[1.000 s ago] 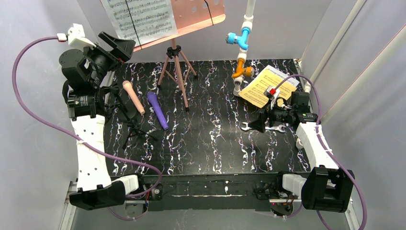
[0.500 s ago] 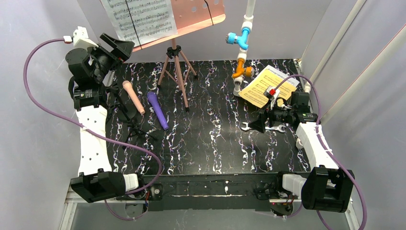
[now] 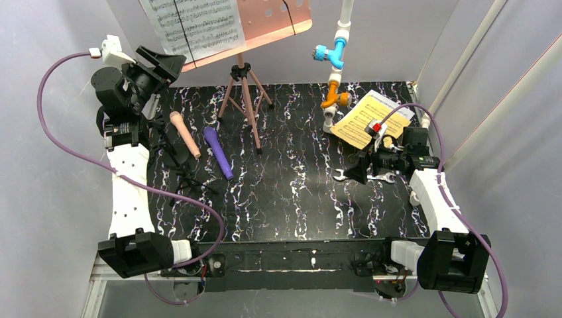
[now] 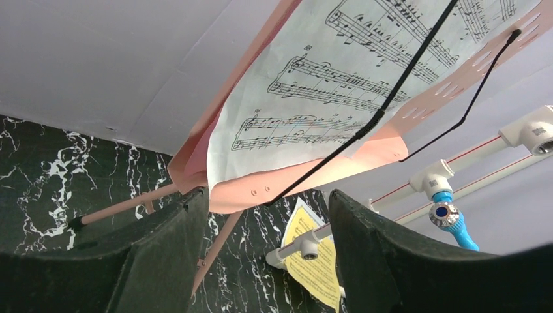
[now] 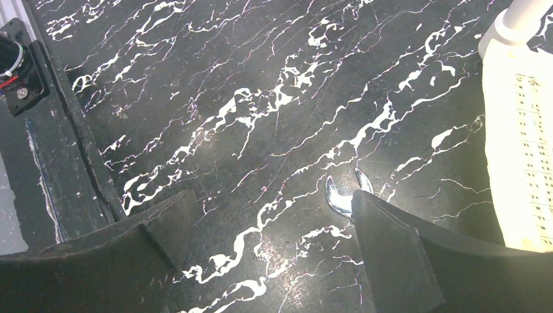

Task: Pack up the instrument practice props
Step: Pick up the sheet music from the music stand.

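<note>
Two grippers are seen from above: the left gripper [image 3: 162,66] is raised beside the salmon music rest [image 3: 278,16], the right gripper [image 3: 354,173] is held low at the wrench [image 3: 339,175].

Left wrist: jaws parted, nothing gripped. The rest's lower edge and white sheet [image 4: 313,85] lie just beyond the tips.

Right wrist: jaws spread wide, nothing held. The wrench head shows between them, and a yellow sheet [image 5: 522,130] lies outside one finger.

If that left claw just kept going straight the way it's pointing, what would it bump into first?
Most likely the bottom lip of the salmon-pink music rest, just under the white music sheet. In the wrist view that lip sits squarely between the left gripper's open fingers. How far ahead it is can't be judged.
</note>
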Tool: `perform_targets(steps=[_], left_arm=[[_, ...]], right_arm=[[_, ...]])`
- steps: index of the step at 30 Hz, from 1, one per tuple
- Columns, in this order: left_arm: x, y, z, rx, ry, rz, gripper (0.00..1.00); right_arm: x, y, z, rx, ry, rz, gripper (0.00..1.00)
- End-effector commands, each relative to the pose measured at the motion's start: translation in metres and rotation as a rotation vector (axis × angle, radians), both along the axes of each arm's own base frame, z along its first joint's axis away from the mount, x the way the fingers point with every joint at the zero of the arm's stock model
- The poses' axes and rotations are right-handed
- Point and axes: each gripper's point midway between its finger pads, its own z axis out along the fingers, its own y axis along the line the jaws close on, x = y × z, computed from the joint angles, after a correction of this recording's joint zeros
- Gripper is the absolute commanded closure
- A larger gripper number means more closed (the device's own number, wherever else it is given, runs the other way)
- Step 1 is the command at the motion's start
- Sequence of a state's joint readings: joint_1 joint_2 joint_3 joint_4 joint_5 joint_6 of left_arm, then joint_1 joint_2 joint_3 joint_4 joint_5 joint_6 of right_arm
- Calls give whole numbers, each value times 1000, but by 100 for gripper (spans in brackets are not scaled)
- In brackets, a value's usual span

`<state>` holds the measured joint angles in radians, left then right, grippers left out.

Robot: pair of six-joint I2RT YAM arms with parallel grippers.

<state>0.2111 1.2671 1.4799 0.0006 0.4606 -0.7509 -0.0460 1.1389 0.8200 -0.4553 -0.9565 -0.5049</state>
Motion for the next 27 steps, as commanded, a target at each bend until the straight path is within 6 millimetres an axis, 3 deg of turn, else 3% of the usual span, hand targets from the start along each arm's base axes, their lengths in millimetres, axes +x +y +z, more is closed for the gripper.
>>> perform_targets(steps=[1,5,10,15,23,27], left_arm=[[-2,-3,13,-16,-49,-36,38],[-1,-2,13,-21,-45,-35,43],[0,13,-1,-21,3,53,37],[1,14,-4,-16,7,55,36],[5,4,2,-29,-20,-21,49],[6,5,2,-27,-20,-20,51]], right_arm=[[-1,0,3,9,-11,12,2],[-1,0,3,8,-12,12,2],[-1,0,3,7,-13,12,2],[-1,0,3,8,-12,13,2],[0,0,2,4,-12,11,2],[0,0,2,4,-13,10,2]])
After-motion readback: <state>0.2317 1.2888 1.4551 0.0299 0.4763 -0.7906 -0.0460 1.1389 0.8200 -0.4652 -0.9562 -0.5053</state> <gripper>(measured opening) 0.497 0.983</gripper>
